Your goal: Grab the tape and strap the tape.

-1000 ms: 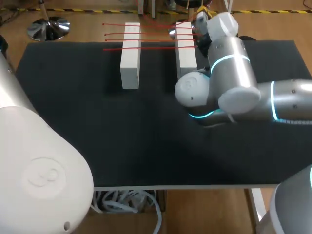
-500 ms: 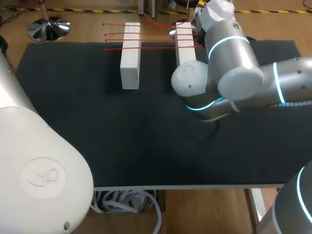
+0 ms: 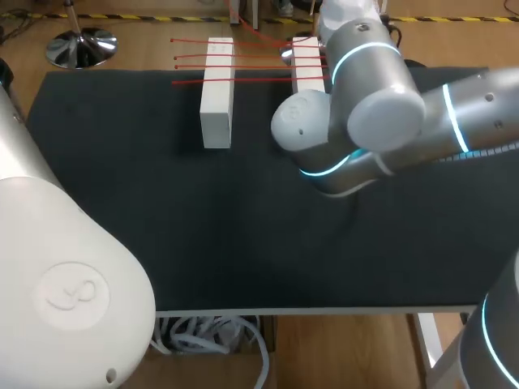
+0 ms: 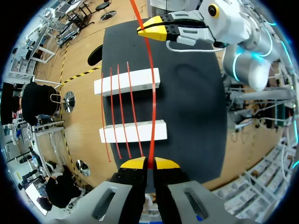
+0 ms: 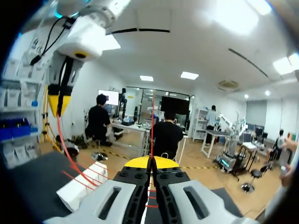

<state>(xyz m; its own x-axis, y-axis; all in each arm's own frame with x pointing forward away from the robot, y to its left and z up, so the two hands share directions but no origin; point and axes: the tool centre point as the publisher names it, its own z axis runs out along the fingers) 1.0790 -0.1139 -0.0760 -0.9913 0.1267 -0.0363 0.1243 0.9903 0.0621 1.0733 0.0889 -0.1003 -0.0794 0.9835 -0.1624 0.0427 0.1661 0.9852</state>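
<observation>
Swinging left with tape (image 4: 152,93), right arm (image 3: 381,105) covers more of the block (image 3: 308,73).

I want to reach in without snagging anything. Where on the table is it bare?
The table is bare from the two white blocks to its near edge, and left of the left block. The far end is crowded: tape strands span both blocks, and the right arm hangs over the right block.
</observation>
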